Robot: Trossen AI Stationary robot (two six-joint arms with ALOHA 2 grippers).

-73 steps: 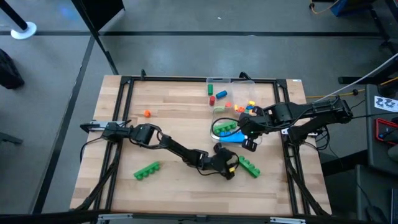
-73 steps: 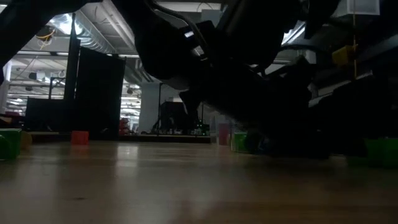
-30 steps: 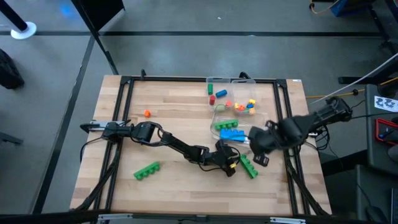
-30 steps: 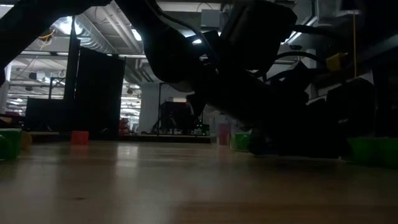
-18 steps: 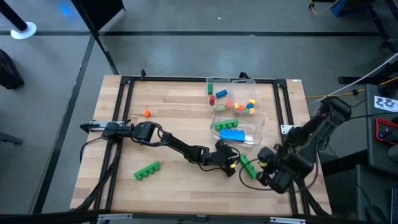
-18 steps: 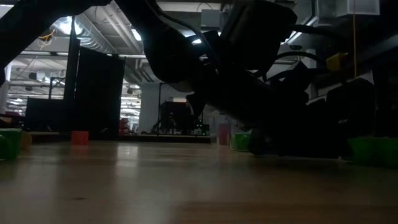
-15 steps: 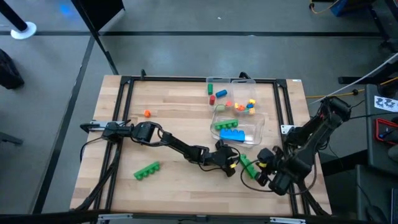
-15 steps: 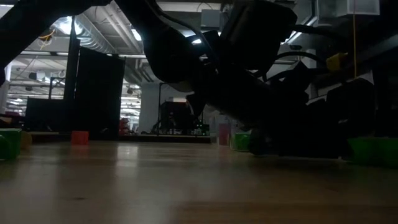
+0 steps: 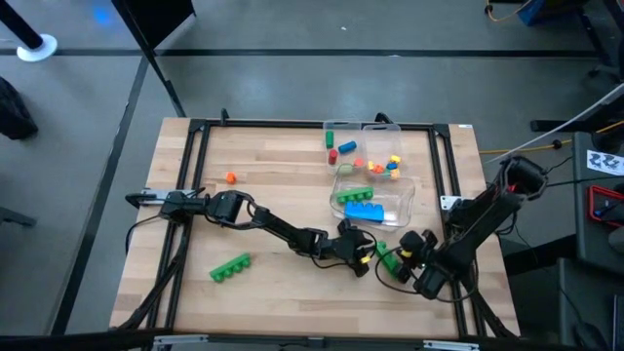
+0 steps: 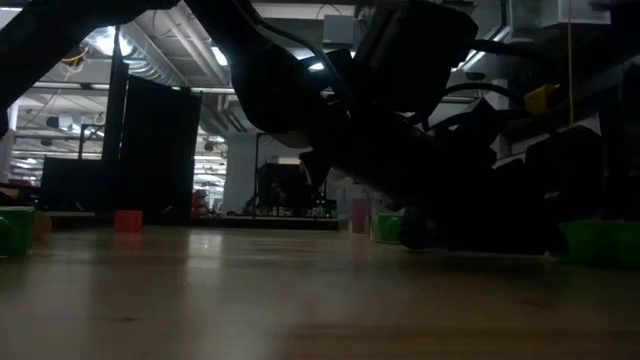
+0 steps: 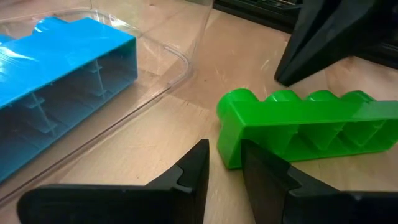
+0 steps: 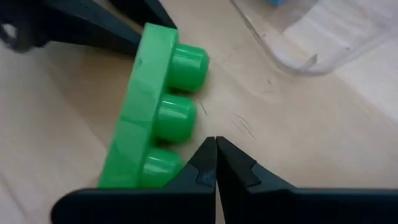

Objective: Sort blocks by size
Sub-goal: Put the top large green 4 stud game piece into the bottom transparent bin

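- The long green studded plastic brick (image 11: 298,124) lies on its side on the wooden tabletop (image 9: 273,175), just beside the clear plastic tray's (image 9: 405,210) near corner, so its round studs point sideways and its hollow underside faces the left wrist camera.
- It sits between both grippers, probably so one can brace it while the other nudges it towards its size group.
- The left gripper (image 11: 224,165) has its fingers narrowly parted at the brick's end, gripping nothing.
- The right gripper (image 12: 216,163) has its fingers pressed together, their tip a little way off the studs.
- A blue plastic brick (image 11: 59,93) lies inside the tray; another long green brick (image 9: 230,266) lies well apart.
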